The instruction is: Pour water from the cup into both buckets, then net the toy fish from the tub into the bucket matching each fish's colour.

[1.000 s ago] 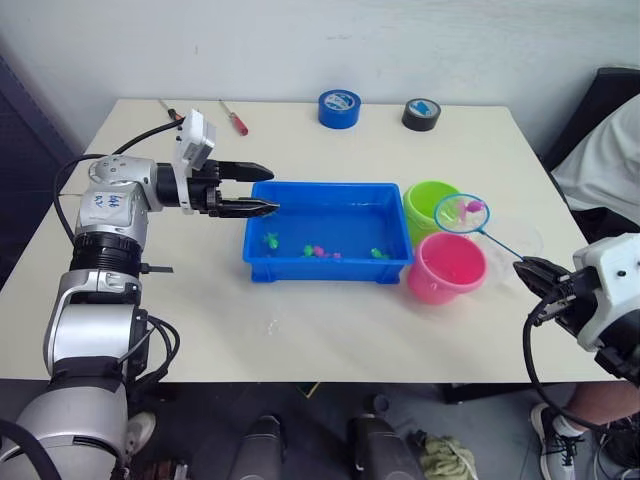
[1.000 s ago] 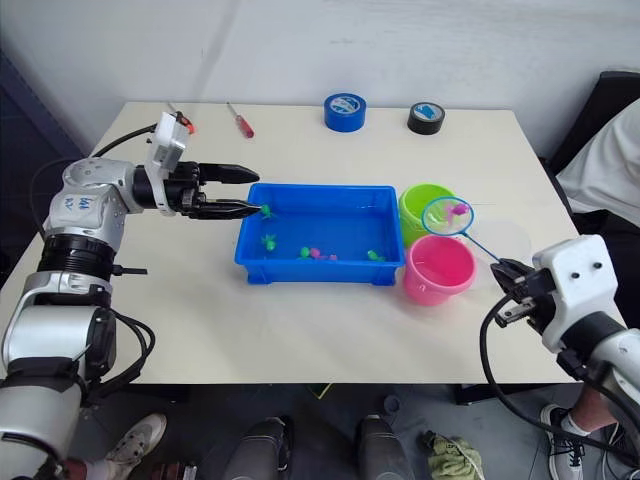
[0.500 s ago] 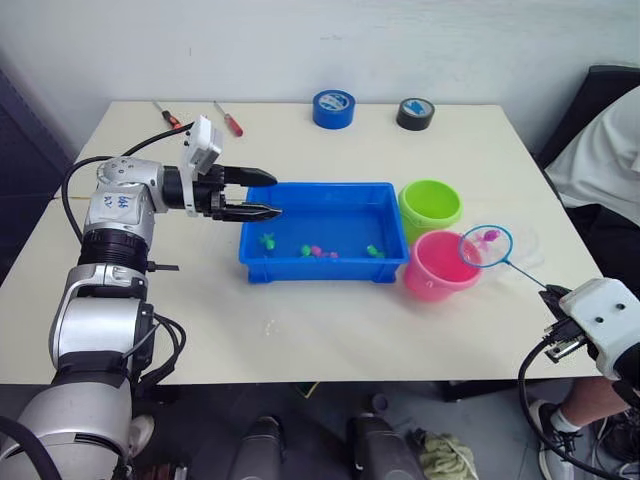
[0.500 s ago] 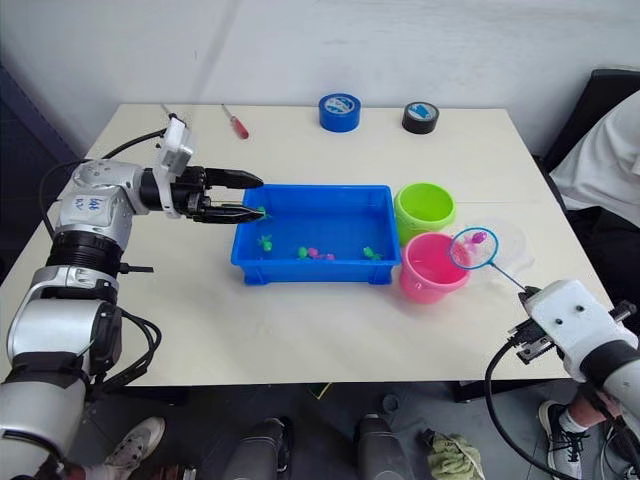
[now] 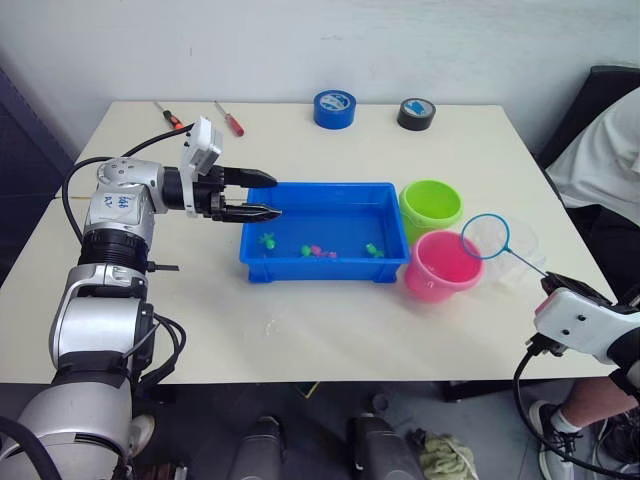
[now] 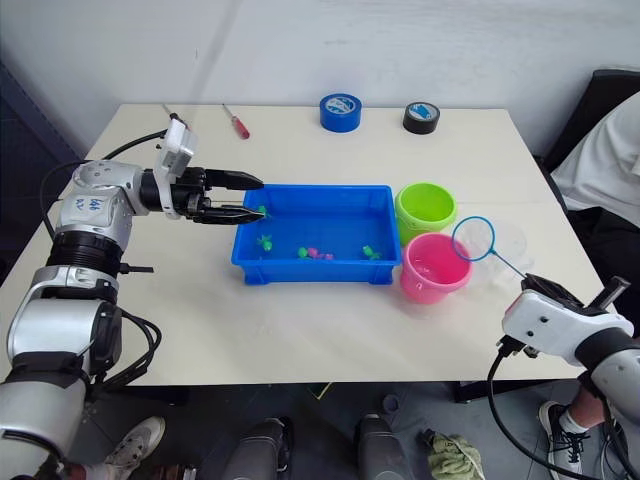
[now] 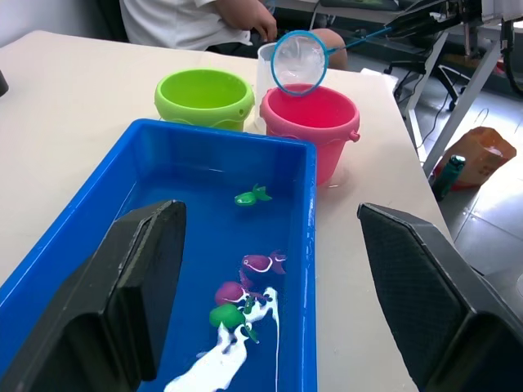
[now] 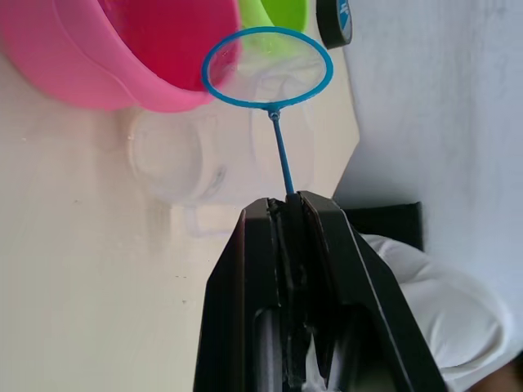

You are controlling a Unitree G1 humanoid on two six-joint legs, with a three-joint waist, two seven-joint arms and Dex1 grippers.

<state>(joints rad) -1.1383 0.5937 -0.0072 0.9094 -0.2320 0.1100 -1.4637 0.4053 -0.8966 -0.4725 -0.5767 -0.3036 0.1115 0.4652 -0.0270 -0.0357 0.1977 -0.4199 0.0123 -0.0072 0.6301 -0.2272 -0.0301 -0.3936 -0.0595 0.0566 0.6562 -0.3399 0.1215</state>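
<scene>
From the head views, the left gripper (image 5: 262,195) hangs with its black fingers spread apart over the far-left corner of the shallow bright blue plastic tub (image 5: 325,268), where tiny green and pink toy fish (image 5: 316,250) lie, while the lime green bucket (image 5: 430,208) and bright pink bucket (image 5: 443,268) stand just beside the tub's right end. In the left wrist view the light blue hoop net (image 7: 299,62) hovers over the pink bucket's far rim. In the right wrist view the right gripper (image 8: 291,202) is clamped on the net's thin handle, with the clear plastic measuring cup (image 8: 176,163) on the table beneath.
</scene>
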